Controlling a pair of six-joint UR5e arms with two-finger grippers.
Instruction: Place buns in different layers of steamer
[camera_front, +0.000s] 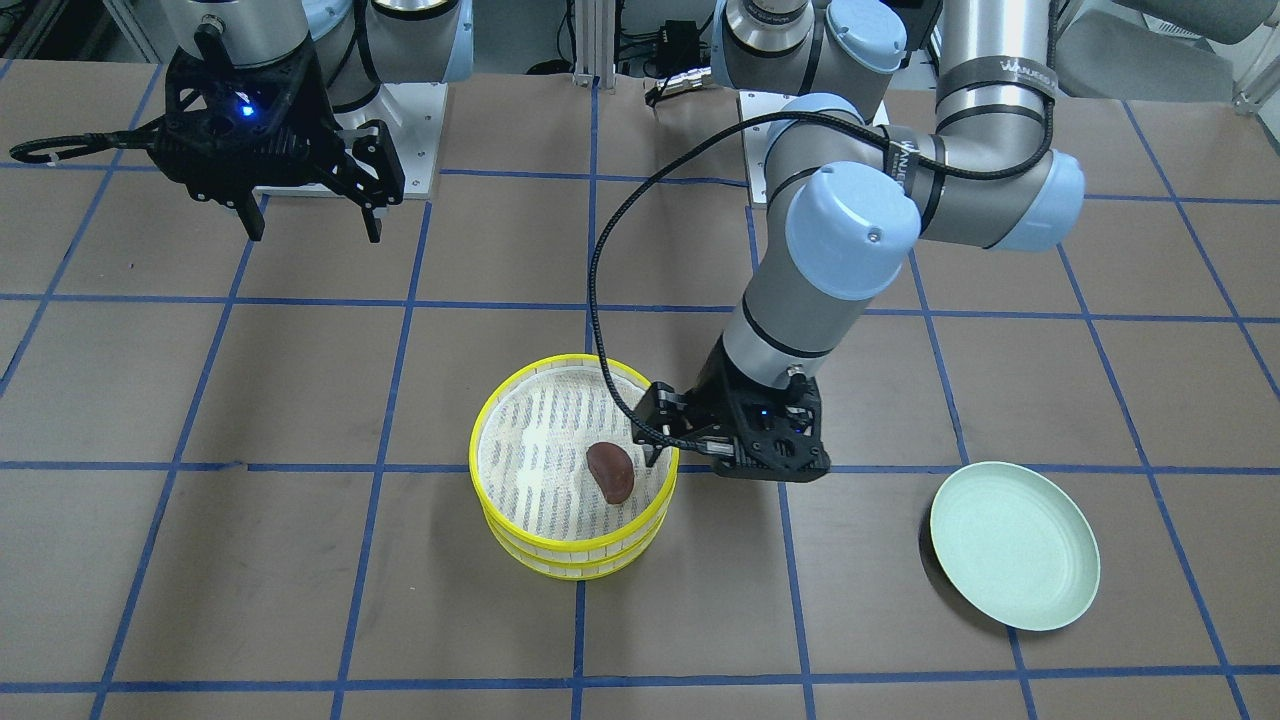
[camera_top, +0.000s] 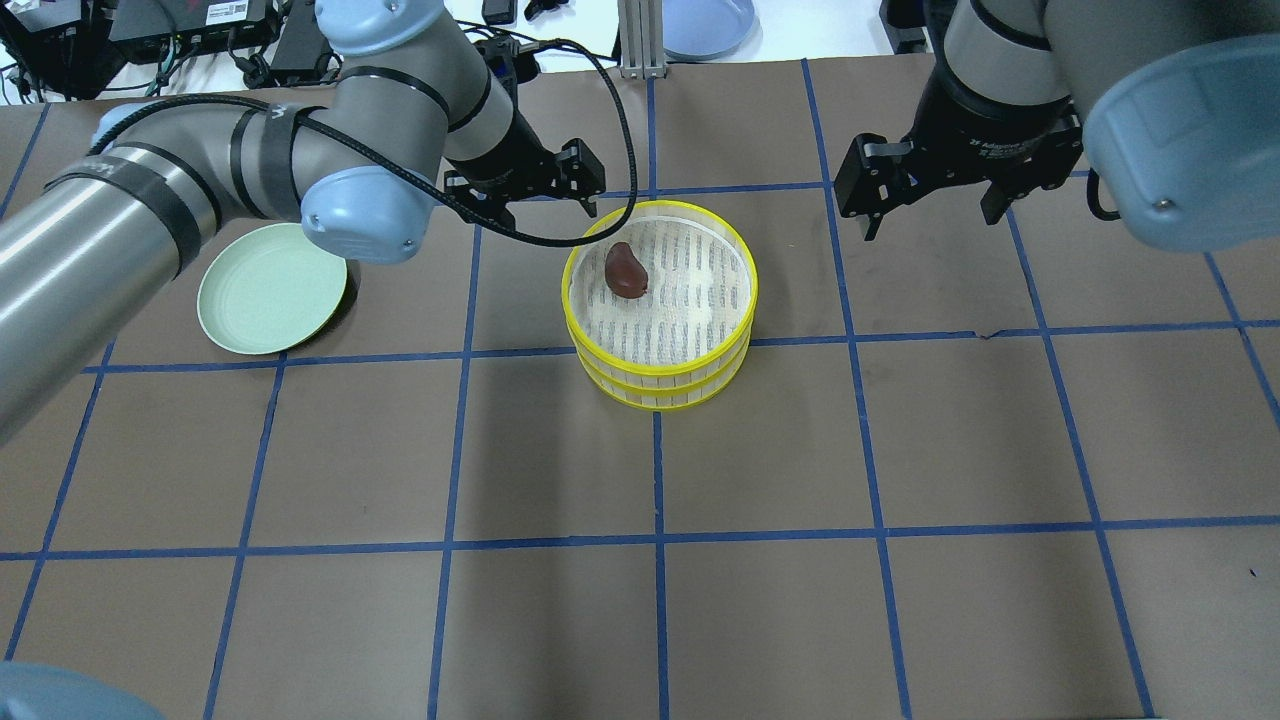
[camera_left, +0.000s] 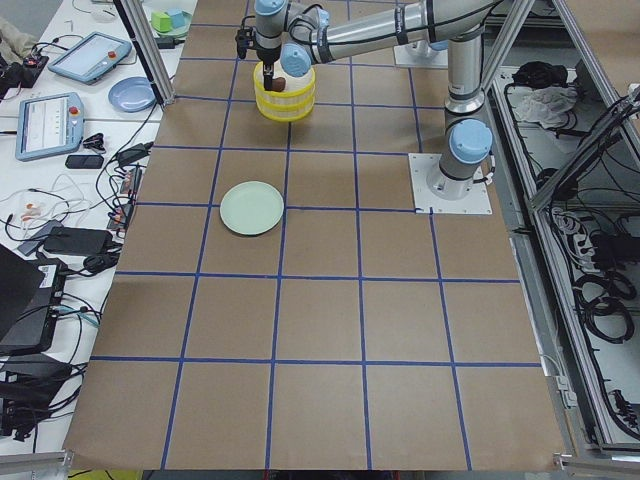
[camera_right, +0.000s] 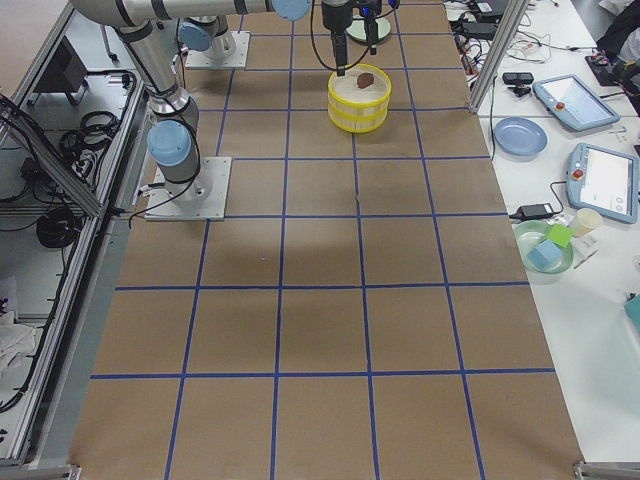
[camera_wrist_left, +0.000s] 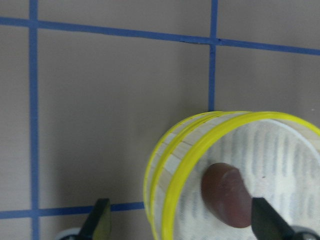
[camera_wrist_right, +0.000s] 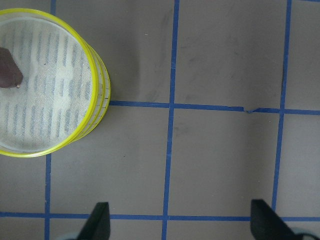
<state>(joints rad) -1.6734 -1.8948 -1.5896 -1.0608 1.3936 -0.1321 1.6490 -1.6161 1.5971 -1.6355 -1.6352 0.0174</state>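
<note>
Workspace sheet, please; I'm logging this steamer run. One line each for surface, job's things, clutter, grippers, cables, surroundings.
Surface: brown table, blue tape grid.
Job's things: two steamer tiers stacked; brown bun on the top floor; cream bun not seen.
Clutter: green plate, empty.
Grippers: left gripper open at the stack's rim; right gripper open, empty, apart.
Cables: black cable loops above the rim.
Surroundings: tablets, bowls on side benches.

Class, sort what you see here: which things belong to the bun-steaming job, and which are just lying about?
Belongs to the job: brown bun, steamer, left gripper, right gripper.
Lying about: green plate, blue plate.
</note>
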